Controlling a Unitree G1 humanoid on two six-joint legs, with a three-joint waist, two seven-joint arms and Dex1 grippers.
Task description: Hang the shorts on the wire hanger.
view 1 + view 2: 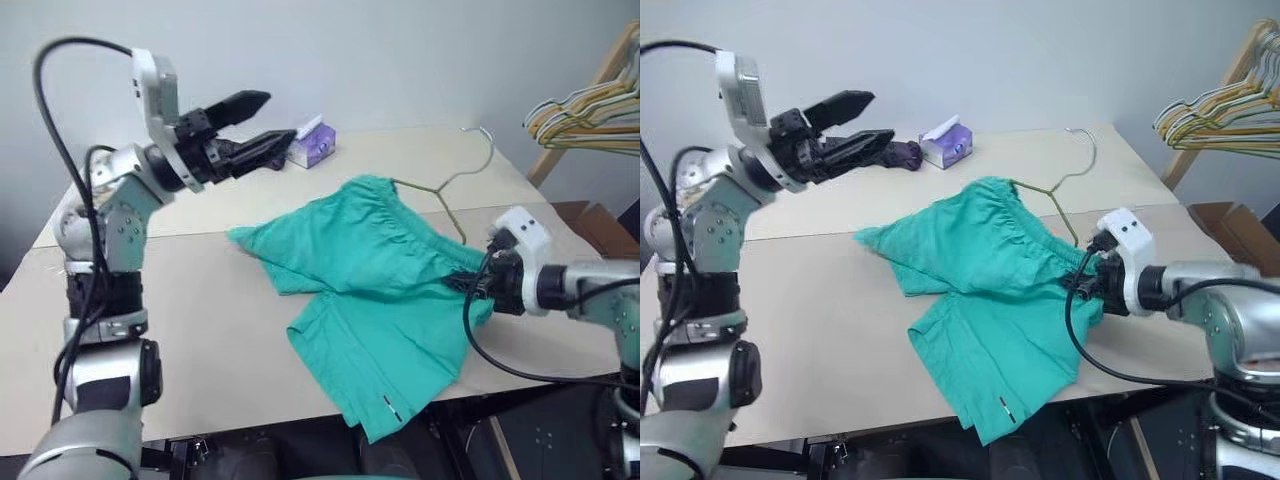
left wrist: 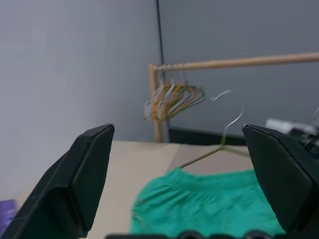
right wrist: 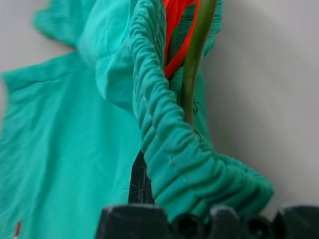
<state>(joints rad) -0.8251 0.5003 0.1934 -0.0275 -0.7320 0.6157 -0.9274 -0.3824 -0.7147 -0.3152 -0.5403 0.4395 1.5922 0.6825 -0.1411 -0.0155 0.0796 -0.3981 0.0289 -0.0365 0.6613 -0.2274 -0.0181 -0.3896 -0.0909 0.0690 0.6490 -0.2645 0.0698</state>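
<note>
Teal shorts [image 1: 370, 300] lie spread on the tabletop [image 1: 200, 300] over a wire hanger [image 1: 450, 190]. The right hand [image 1: 478, 285] pinches their gathered waistband together with the hanger wire. The left hand [image 1: 262, 122] hovers above, fingers spread.

Soft, even indoor light, no glare; faint shadows lie under the shorts [image 1: 370, 290]. Both wrist views are blurred in places.

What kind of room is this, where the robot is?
Probably a plain test room set up for laundry practice: a bare table with teal shorts on it, a wooden rack hung with spare hangers, and blank grey walls.
</note>
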